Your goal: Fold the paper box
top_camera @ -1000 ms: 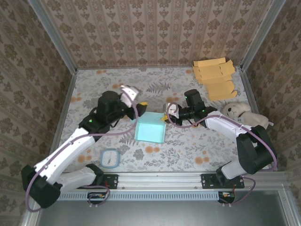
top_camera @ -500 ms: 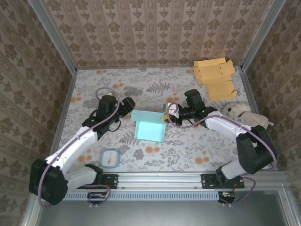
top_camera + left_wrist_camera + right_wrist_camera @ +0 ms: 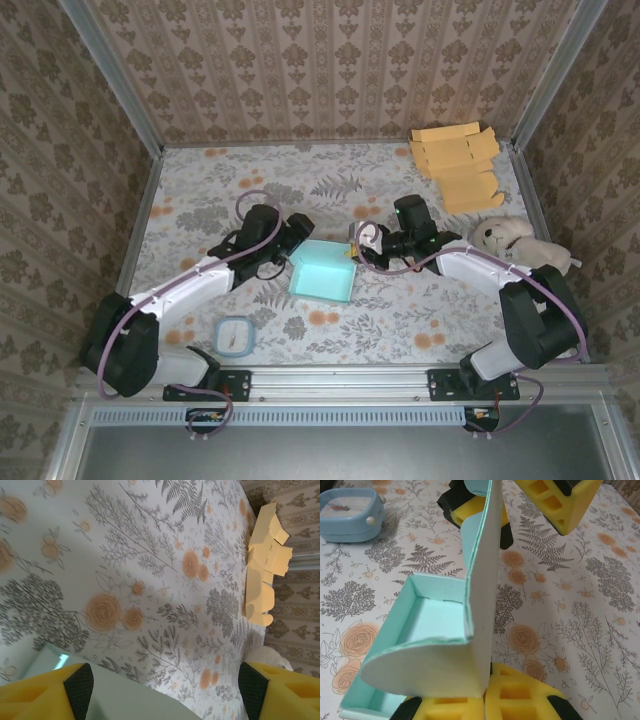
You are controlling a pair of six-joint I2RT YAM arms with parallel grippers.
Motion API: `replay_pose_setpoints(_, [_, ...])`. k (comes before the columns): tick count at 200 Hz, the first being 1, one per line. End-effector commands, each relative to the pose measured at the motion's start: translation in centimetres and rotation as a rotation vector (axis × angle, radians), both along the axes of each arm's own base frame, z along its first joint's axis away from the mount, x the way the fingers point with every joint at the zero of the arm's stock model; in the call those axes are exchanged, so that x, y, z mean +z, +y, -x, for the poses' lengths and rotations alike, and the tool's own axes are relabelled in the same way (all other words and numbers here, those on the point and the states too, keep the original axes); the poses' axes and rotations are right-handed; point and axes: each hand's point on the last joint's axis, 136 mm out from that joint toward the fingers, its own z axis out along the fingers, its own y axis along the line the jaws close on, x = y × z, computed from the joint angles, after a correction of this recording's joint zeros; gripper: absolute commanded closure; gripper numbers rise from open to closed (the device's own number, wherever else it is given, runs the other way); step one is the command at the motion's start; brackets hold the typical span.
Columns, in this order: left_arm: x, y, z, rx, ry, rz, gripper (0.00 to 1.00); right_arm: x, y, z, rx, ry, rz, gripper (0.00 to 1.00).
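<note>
Right gripper (image 3: 482,700) was pinched tight on the tall flap (image 3: 481,580) of the box (image 3: 322,272), low at its near corner, holding it upright. The teal box sat mid-table (image 3: 400,320) between the two arms, with its tray part open on top. Left gripper (image 3: 162,692) was just past it on the opposite side, jaws wide apart and gripping nothing. The box edge lay below and between its pads, with the flap's far end near them.

Risks, my read:
- The flap looked like thin card held at one corner only, so a hard pull or twist could crease it off the fold line or tear it.
- Nothing pinned the tray down, so pushing the flap over could slide or tip the whole box.
- Left jaws closing off-line could miss the flap or crush a wall.
- Both grippers were close and could bump.

Farther back on the right, bear (image 3: 510,238) and cardboard blanks (image 3: 455,165) lay well apart, no factor.
</note>
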Motion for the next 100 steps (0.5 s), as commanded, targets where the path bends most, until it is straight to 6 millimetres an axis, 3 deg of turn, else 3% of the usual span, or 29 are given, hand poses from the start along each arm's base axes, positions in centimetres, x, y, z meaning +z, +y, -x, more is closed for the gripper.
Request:
replay_pose_setpoints(1, [1.9, -2.1, 0.1, -0.008, -0.012, 0.081, 0.22, 0.1, 0.2, -0.2, -0.003, -0.028, -0.009, 0.93])
replay_pose_setpoints(27, [2.0, -2.9, 0.4, -0.025, -0.023, 0.061, 0.24, -0.1, 0.1, 0.0, -0.008, -0.021, 0.006, 0.9])
replay_pose_setpoints(100, [-1.4, -1.0, 2.1, 0.049, -0.013, -0.023, 0.39, -2.1, -0.8, 0.7, -0.038, 0.03, 0.107, 0.8])
